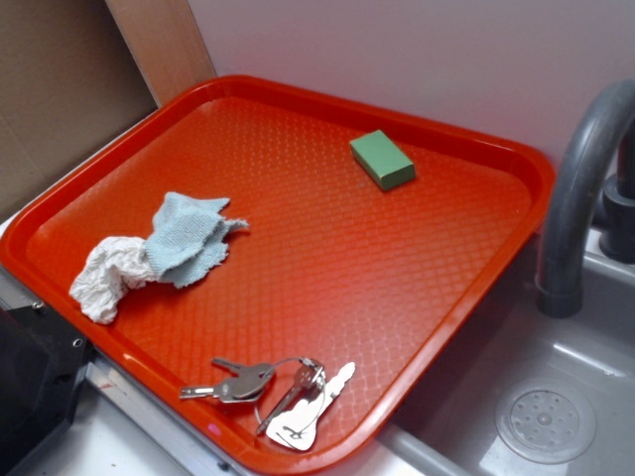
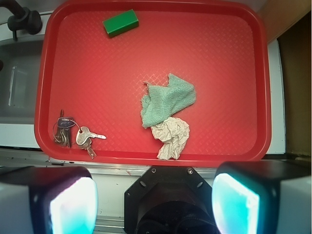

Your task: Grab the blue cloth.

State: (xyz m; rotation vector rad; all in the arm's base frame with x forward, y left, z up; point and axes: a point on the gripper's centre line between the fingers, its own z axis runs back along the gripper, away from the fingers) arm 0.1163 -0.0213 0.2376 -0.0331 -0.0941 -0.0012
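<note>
I am up high, looking down at a big red tray point(image 2: 253, 73). My gripper point(image 2: 153, 200) sits at the bottom of my wrist view. My two fingers point(image 2: 73, 207) are far apart, one on each side, and their pads glow light blue-green. My jaws are spread wide and nothing is between them.

The blue cloth point(image 2: 168, 103) lies on the tray, a bit past the middle, on the side near me. It is a small rag with messy, stringy edges. In my wrist view it looks more green-blue — in the exterior view it looks pale grey-blue point(image 1: 187, 238). It is all crumpled, not flat.

A whitish-pink wad point(image 2: 170, 136) is touching the cloth. The wad sits closer to the tray's rim than the cloth does, and one edge of the cloth lies on it. I am not touching either of them. I am well apart from both.

A bunch of keys point(image 2: 75, 135) on a ring lies near the tray's near edge, off to one side of the cloth. A green sponge block point(image 2: 120, 22) sits far away at the other end of the tray.

The tray rests beside a grey sink point(image 1: 536, 397). The sink has a round drain point(image 1: 545, 423) and a dark grey tap point(image 1: 580, 188) that bends over.
</note>
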